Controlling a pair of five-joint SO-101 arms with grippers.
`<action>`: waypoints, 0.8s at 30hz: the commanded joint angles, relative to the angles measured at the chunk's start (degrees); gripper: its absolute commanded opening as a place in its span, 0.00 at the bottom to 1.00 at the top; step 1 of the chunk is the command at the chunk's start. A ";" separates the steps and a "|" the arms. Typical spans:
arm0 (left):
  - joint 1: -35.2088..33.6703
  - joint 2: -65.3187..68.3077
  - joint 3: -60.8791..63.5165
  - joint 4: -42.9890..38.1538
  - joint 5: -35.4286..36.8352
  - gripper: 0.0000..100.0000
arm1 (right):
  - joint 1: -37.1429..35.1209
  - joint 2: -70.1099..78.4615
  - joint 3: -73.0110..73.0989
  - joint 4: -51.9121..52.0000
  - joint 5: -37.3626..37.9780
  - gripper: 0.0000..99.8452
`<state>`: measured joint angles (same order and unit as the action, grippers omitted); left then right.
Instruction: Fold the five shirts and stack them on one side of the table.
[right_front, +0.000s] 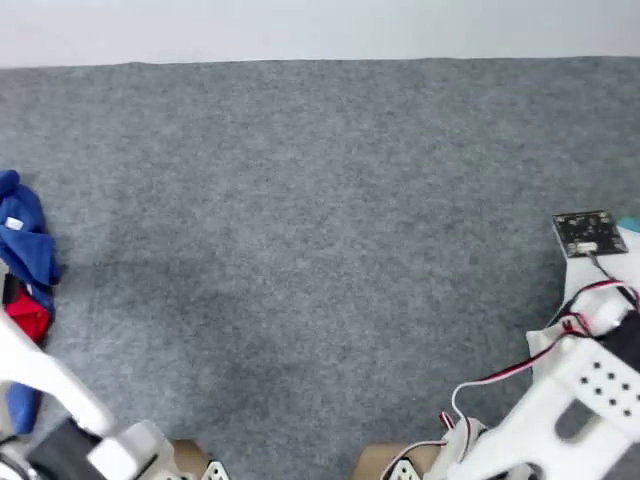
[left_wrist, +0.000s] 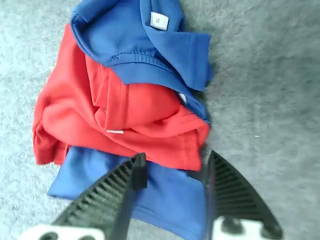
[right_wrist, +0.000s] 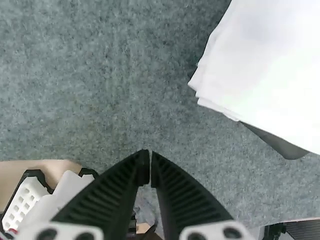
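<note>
We see the grey felt tabletop (right_front: 320, 200) under both hands. The right hand (right_wrist: 150, 154), closed and empty, sits beside folded white fabric (right_wrist: 265, 65). The open, empty left hand (left_wrist: 175, 160) hangs above a crumpled red shirt (left_wrist: 125, 115) between rumpled blue shirts (left_wrist: 145, 45).

I work in what looks like a robotics lab: my bench (right_front: 320, 200) is covered in plain grey felt and backs onto a bare white wall (right_front: 320, 30). An exposed circuit board (right_front: 585, 232) and loose red-and-white wires (right_front: 500, 375) sit beside my white plastic right arm (right_front: 575, 400).
</note>
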<state>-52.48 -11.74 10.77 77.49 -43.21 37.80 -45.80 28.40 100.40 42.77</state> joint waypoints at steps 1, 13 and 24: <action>-2.11 4.48 -1.36 -4.48 -3.87 0.20 | 0.75 -3.21 0.53 2.51 -0.53 0.01; -7.38 15.38 -1.36 -20.84 -12.13 0.20 | 0.66 -5.93 3.25 2.51 -4.84 0.01; -5.98 23.30 -1.27 -32.00 -11.87 0.20 | 0.66 -5.93 3.25 2.51 -6.15 0.01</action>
<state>-59.25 10.59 10.77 48.48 -55.08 37.80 -50.55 31.91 100.48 37.14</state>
